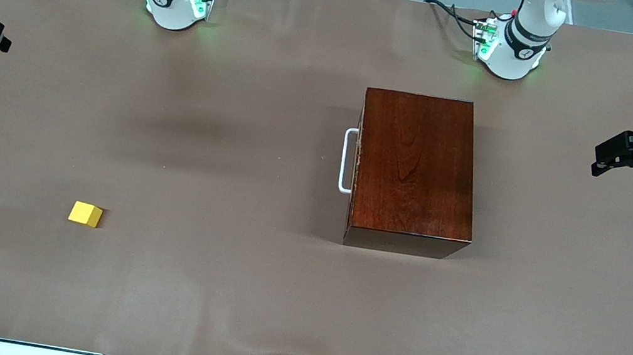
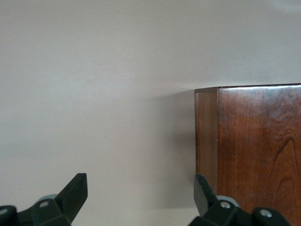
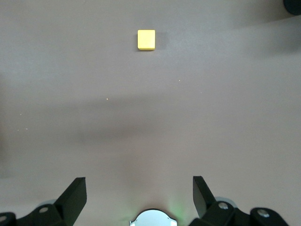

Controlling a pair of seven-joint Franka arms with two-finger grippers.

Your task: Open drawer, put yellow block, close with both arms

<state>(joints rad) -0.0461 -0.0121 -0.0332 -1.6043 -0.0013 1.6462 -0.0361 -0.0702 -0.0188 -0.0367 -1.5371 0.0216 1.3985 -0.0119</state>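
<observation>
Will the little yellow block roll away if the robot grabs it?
Probably not. The yellow block has flat sides and rests flat on the table, so it should stay put. It looks small and solid, likely light and stiff. Its smooth faces might slip a bit between fingers.

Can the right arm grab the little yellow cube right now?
Probably yes: the small yellow cube sits alone on bare brown table, and the right gripper, fingers open, has nothing between them.

brown table — wooden box, yellow block
</observation>
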